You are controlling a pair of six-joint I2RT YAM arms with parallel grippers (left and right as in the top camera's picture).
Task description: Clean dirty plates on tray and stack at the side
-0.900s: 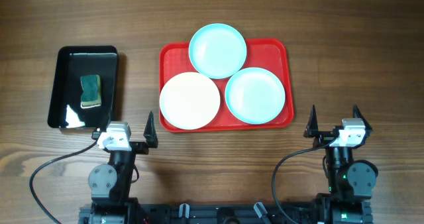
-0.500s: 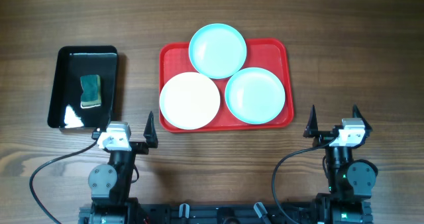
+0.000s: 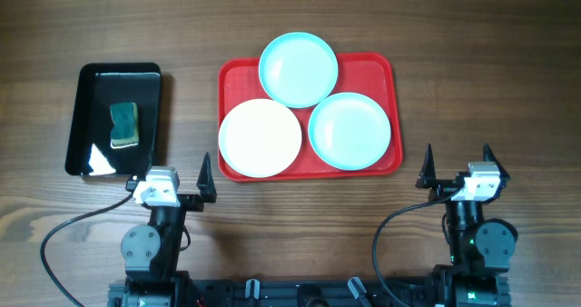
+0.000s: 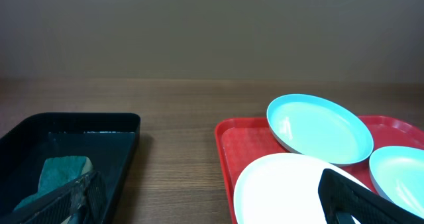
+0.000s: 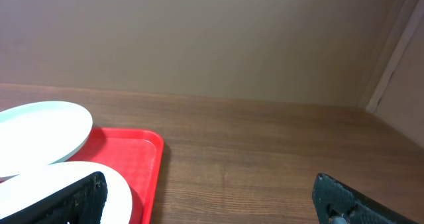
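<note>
Both arms sit parked at the near edge of the surface (image 3: 490,71), and nothing has been picked up. The left claw (image 3: 172,182) and the right claw (image 3: 457,166) each stand spread to full width and hold nothing. Seen from overhead with the red tray (image 3: 377,71) as the dial, the far turquoise plate (image 3: 298,69) lies at 12 o'clock, overhanging the tray's far rim. It seems to lean on the two plates in front of it. The white plate (image 3: 260,138) lies at 8 o'clock and the near turquoise plate (image 3: 349,130) at 4 o'clock, and these two are just about touching. The black tray (image 3: 100,89) sits at 9 o'clock, apart from the red one, with the sponge (image 3: 124,125) lying flat inside it. The opening step is most likely to fetch that sponge, and the left claw is the natural one for it. It should come down over the sponge's narrow width, clear of the black rim, and close only once the fingers straddle it. The right claw can best pin a plate by its raised rim while the other wipes. The far plate is probably the one to start with, because lifting it frees the two beneath. The bare wood at 3 o'clock looks like a good place for the stack.
</note>
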